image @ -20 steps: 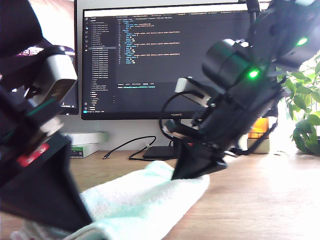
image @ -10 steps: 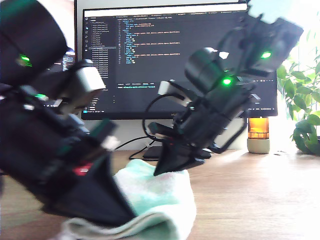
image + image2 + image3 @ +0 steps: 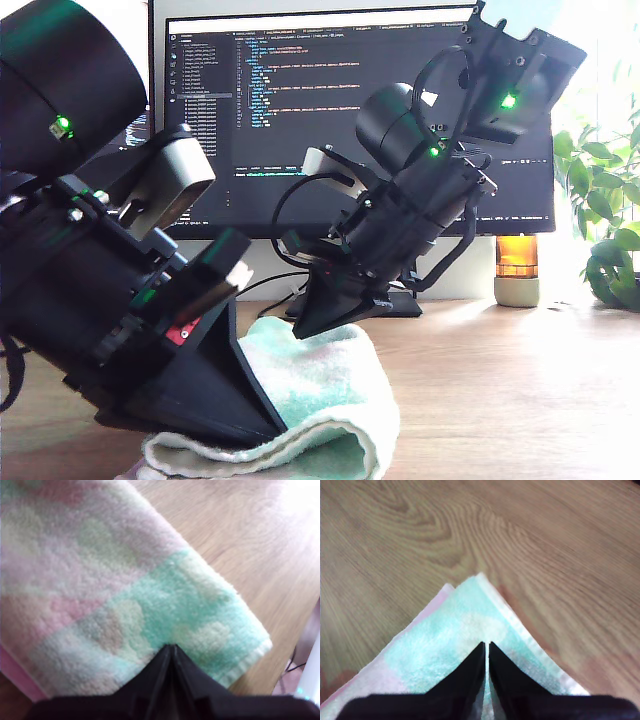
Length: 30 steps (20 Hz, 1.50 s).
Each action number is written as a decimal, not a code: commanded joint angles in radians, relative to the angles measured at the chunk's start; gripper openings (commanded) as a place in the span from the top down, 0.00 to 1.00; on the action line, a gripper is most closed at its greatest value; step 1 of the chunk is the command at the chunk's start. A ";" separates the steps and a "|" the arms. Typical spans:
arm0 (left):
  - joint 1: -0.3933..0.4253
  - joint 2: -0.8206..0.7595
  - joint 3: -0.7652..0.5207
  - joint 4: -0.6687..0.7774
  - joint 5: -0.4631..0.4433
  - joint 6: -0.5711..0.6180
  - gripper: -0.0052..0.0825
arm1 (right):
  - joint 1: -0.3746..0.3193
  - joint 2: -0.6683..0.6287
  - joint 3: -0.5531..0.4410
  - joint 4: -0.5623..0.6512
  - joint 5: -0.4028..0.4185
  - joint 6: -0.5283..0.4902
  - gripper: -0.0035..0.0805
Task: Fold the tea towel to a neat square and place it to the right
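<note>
The tea towel (image 3: 335,385) lies doubled on the wooden table (image 3: 510,400), its rounded fold toward the exterior view's right. In the first wrist view the tea towel (image 3: 100,580) shows pink and mint patches, and my first gripper (image 3: 170,650) is shut on it near a hemmed corner. My second gripper (image 3: 486,647) is shut on a mint corner of the tea towel (image 3: 445,635) that lies over a pinkish-white layer. In the exterior view a near arm's gripper (image 3: 270,430) and a far arm's gripper (image 3: 305,328) both sit at the towel. I cannot tell which arm is which.
A monitor (image 3: 300,120) with code stands at the back, with a black cable (image 3: 265,290) by its foot. In the exterior view's right stand an amber jar (image 3: 517,268) and a leafy plant (image 3: 610,220). Bare wood shows to the right of the towel.
The far arm's gripper has moved toward the exterior view's left and the near arm's toward its right, closer together over the towel. The towel now lies shorter and thicker, with a rounder fold.
</note>
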 commanded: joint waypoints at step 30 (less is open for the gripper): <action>0.026 -0.165 -0.041 -0.013 0.048 0.306 0.97 | 0.274 -0.785 -0.421 -0.401 0.332 -0.816 0.97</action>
